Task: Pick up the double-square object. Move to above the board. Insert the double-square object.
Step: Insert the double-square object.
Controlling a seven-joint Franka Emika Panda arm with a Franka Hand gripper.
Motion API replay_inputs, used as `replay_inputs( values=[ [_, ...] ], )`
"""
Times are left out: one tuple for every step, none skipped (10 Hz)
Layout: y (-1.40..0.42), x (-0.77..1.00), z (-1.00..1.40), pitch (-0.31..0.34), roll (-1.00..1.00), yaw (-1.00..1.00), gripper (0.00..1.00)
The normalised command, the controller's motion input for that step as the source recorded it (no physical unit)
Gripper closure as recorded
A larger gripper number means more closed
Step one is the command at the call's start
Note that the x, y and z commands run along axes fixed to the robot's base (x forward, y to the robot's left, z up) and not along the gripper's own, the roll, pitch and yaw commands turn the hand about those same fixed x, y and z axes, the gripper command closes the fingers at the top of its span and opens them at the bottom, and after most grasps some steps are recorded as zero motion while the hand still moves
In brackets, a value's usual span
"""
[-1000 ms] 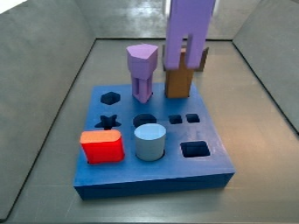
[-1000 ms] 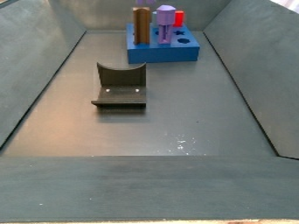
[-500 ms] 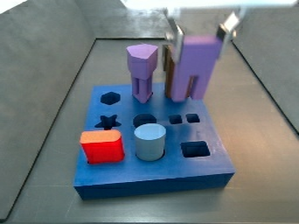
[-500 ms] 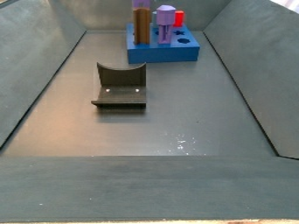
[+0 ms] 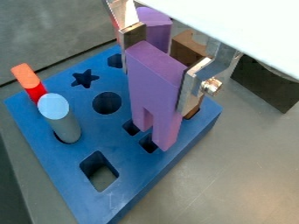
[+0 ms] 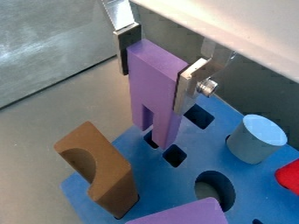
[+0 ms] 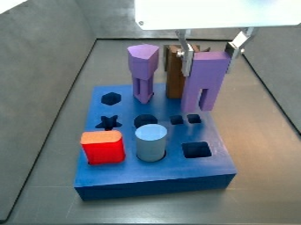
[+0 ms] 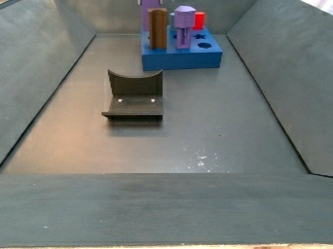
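I have the pincer (image 5: 163, 54) clamped on the double-square object (image 5: 153, 94), its silver plates pressed flat against the block's two opposite sides near the top; both wrist views show the same grip (image 6: 162, 68). The block hangs upright under the pincer, and its two square legs hang above the pair of small square holes (image 7: 186, 119) in the board (image 7: 129, 180). In a wrist view the legs' ends are still just above the blue top face, close to those holes. In a side view the pincer (image 7: 207, 48) is over the board's far half with the light-purple block (image 7: 205, 81) below it.

Just behind the held block stands the brown block (image 7: 175, 75), close beside it; a wrist view shows it (image 6: 96, 166) seated at the board's edge. To one side of the pincer the purple pentagonal-topped peg (image 7: 143, 72) stands upright in the board. Nearer the camera than the pincer in that side view are the light-blue cylinder (image 7: 150, 142) and the red block (image 7: 102, 147), with the round hole (image 7: 144, 120), the star hole (image 7: 109, 121), the hexagon hole (image 7: 111, 97) and a larger square hole (image 7: 198, 150) open around them.

Well away from the pincer, the fixture (image 8: 134, 95) stands on the grey floor (image 8: 196, 136)
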Motion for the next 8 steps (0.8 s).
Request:
replay_inputs(
  values=[
    [-0.03,-0.22,-0.19,-0.517,-0.14,0.03,1.00],
    [0.00,-0.24,-0.18,-0.503,-0.23,0.06,1.00],
    [0.00,-0.17,-0.06,-0.389,-0.14,0.07,1.00],
    [0.00,-0.10,0.00,-0.120,0.00,0.06,1.00],
    [0.00,0.00,0.00,0.006,0.16,0.07,1.00],
    [-0.06,0.00,0.00,0.077,0.46,0.10,1.00],
    [-0.08,0.00,0.00,0.166,0.53,0.02,1.00],
    [-0.01,0.00,0.00,0.160,0.35,0.00,1.00]
  ],
)
